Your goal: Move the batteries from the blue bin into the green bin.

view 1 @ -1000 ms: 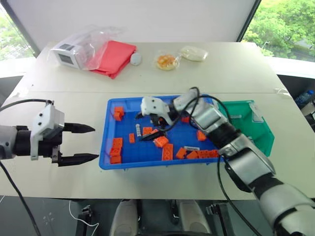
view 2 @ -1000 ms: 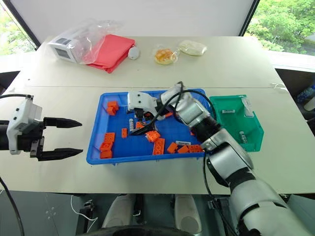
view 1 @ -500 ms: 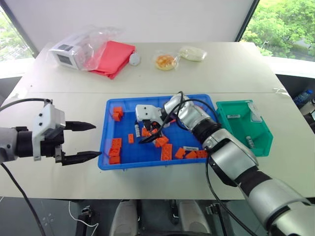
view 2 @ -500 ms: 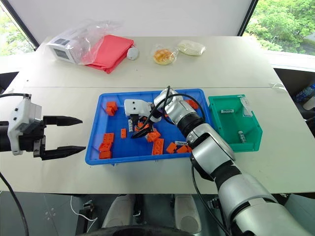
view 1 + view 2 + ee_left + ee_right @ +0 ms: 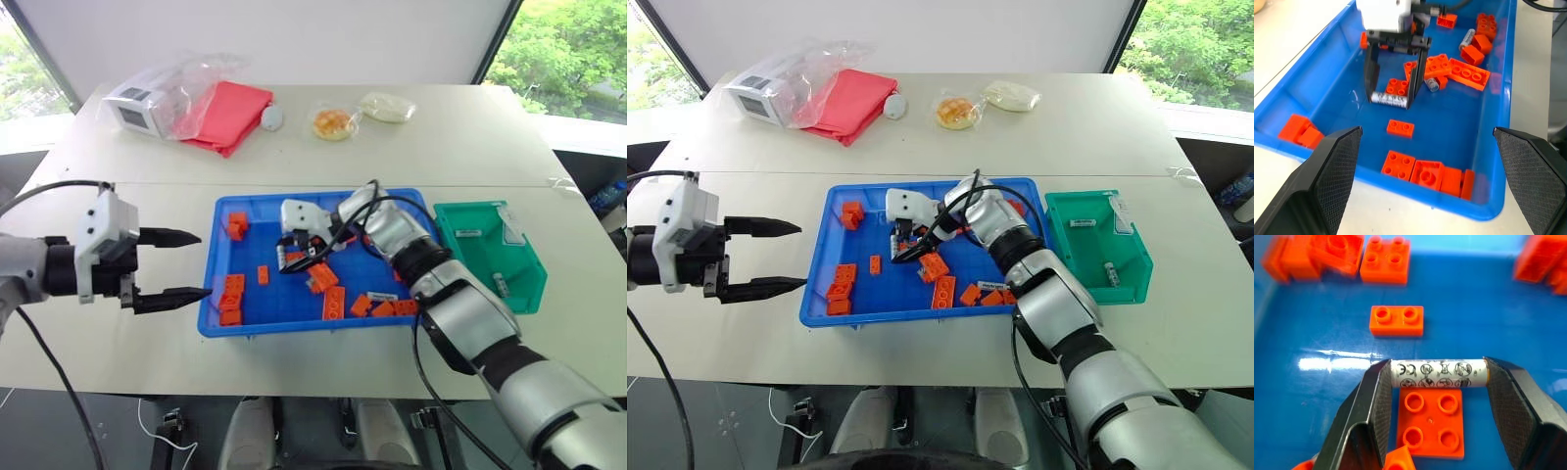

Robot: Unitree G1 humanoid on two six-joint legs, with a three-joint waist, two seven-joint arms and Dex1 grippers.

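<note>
One battery [image 5: 1437, 373] sits lengthwise between the right gripper [image 5: 1437, 382] fingers, a pad at each end of it, low over the floor of the blue bin [image 5: 294, 318] near the middle of the head view; it looks pinched end to end, though I can't tell whether it has left the tray. Just beside it lie orange bricks [image 5: 1397, 320], one directly under the battery. Further right in the tray, two more batteries [image 5: 1467, 37] rest among the bricks, one partly tucked beside a long brick. At the right of the frame, touching the tray's end, the green bin [image 5: 519, 279] already holds two batteries [image 5: 501, 284] on its floor. So by my reckoning the job is partway: two delivered, one in hand, at least two still to fetch. Over at the left edge, the left gripper [image 5: 181, 266] hangs outside the tray above the table [image 5: 470, 147], fingers spread wide, carrying nothing.
</note>
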